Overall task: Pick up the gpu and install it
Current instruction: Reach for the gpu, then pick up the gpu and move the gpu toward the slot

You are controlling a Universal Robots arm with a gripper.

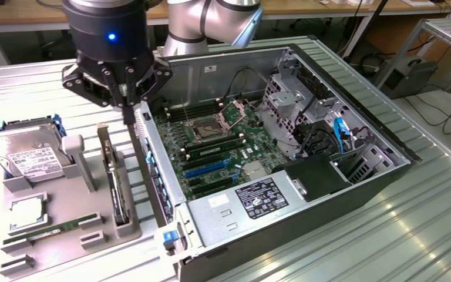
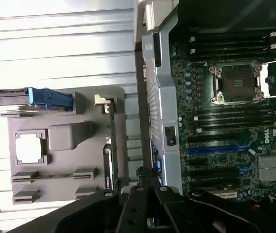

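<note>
Nearest in ext. view: grey holder (image 1: 61, 202) w/ green memory stick (image 1: 53, 227) standing on edge in its slot. Gpu (image 1: 115, 182) (image 2: 111, 145) stands on edge in a holder slot, silver bracket at the end toward the arm, nothing touching it. Hard drive (image 1: 30, 157) sits upright further toward ext. view's left, blue rails on it.

Gripper (image 1: 125, 114) (image 2: 145, 177) hangs over the gap btwn gpu and PC case (image 1: 209, 73), just beside the card's bracket end, above it, not in contact. Fingers look drawn together, nothing btwn them.

Beyond: case lies open on its side, motherboard (image 1: 209, 147) (image 2: 225, 121) exposed, CPU socket (image 1: 208, 124) open. Benches at the back.
</note>
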